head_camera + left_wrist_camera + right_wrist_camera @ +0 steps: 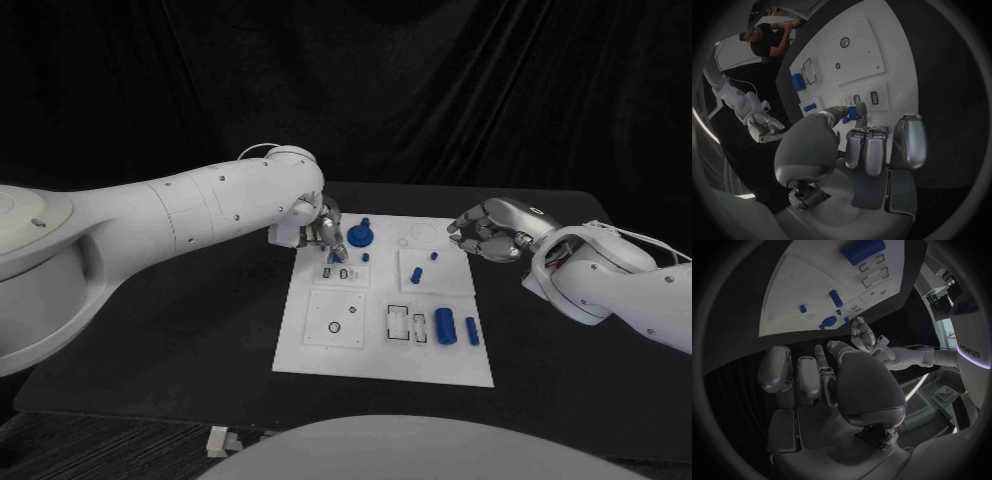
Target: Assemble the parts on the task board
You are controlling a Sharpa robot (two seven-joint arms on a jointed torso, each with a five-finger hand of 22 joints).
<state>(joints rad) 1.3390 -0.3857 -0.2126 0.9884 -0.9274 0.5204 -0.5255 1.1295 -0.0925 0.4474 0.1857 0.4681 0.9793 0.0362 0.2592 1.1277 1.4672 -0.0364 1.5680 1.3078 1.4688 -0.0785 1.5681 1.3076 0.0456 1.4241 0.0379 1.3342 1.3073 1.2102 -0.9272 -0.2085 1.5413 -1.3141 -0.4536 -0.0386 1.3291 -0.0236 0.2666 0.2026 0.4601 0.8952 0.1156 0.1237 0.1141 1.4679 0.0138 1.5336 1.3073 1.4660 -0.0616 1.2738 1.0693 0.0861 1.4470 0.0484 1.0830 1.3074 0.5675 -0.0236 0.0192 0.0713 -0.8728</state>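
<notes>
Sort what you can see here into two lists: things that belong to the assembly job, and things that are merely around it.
Belongs to the job:
task board
blue parts standing or lying on the board, e.g. the large cylinder
small blue part pinched by the left hand
right hand, holding nothing

Merely around:
black table
small white object below the table's front edge

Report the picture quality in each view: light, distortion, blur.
Head view: dim light, black backdrop, only the white robot arms and the white task board bright, its edges straight. Left wrist view: fisheye bends the board's edges; the left hand looms large, slightly soft. Right wrist view: same bending; the right hand is dim against the dark table.
</notes>
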